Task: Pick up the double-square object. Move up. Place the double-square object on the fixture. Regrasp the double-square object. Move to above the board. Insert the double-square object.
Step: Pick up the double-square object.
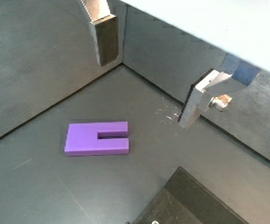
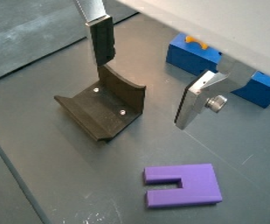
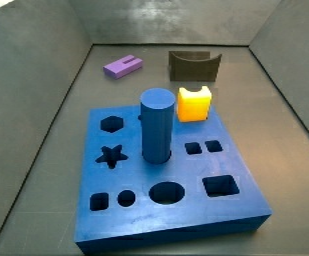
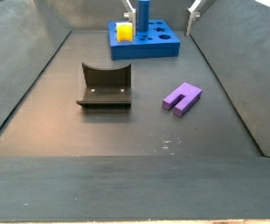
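The double-square object (image 4: 183, 96) is seen lying flat on the dark floor, just beside the fixture (image 4: 104, 86) and apart from it, with nothing touching it. Its slotted end is turned toward the fixture in a wrist view (image 2: 183, 186); in a side view it appears as a small purple block (image 3: 122, 66) beside the fixture (image 3: 194, 65), both well beyond the board (image 3: 164, 175).

The gripper (image 2: 144, 83) is held above the floor with its jaws spread wide and nothing between them. Two silver fingers (image 2: 197, 99) with dark pads are visible in both wrist views; the gripper (image 1: 147, 77) hangs over bare floor, clear of the double-square object (image 1: 97, 138). In a side view only the fingertips (image 4: 194, 19) are seen at the upper edge, above the board (image 4: 148, 39).

On the board, a tall blue cylinder (image 3: 157, 124) is standing upright in a hole, and a yellow-orange cube (image 3: 194, 103) is seated near the board edge closest to the fixture. A hexagon hole (image 3: 110, 123) and a star hole (image 3: 110, 156) are left open.

The fixture is resting upright, its curved notch facing upward.
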You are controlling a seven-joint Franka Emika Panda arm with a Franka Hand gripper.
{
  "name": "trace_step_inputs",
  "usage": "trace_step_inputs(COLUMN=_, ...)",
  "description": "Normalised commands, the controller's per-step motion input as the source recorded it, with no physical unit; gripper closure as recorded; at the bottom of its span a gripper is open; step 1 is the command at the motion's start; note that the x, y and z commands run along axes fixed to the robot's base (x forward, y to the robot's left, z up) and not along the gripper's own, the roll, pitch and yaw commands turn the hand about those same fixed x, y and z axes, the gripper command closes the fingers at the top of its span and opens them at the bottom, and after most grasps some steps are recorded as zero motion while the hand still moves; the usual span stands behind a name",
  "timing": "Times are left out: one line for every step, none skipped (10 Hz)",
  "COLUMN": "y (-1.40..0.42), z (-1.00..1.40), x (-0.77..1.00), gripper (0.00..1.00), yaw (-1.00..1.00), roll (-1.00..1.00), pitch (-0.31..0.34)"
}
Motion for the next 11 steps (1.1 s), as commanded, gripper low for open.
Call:
trace_step_inputs(y=0.04, z=-0.23, x=-0.33, gripper=0.00, yaw=-0.49, roll=0.03, pitch=-0.084)
trace_step_inputs(y=0.09, z=-0.55, x=-0.39, gripper=0.00, yaw=-0.84, roll=0.00, pitch=-0.049)
trace_step_inputs(y=0.08, z=-0.73, x=-0.34, gripper=0.00, yaw=-0.90, roll=0.00, pitch=-0.023)
trace_step_inputs(y=0.03, z=-0.96, x=-0.26, gripper=0.00, yaw=-0.95, roll=-0.02, pitch=-0.049)
trace_step_inputs(y=0.00, z=-0.99, x=-0.15, gripper=0.00, yaw=-1.00, roll=-0.02, pitch=-0.071)
trace_step_inputs(y=0.00, z=-0.76, x=-0.03, gripper=0.00, yaw=-1.00, roll=-0.03, pitch=-0.203)
trace_step_inputs(y=0.00, z=-0.73, x=0.00, gripper=0.00, yaw=-0.99, roll=-0.05, pitch=-0.196)
trace_step_inputs(y=0.00, z=-0.75, x=0.00, gripper=0.00, yaw=-0.99, roll=-0.05, pitch=-0.193)
trace_step_inputs(y=0.00, z=-0.91, x=0.00, gripper=0.00, yaw=-0.99, roll=-0.04, pitch=-0.100)
trace_step_inputs(y=0.05, z=-1.00, x=0.00, gripper=0.00, yaw=-0.89, roll=-0.02, pitch=-0.061)
trace_step_inputs(y=0.06, z=-0.99, x=-0.05, gripper=0.00, yaw=-0.69, roll=-0.01, pitch=-0.066)
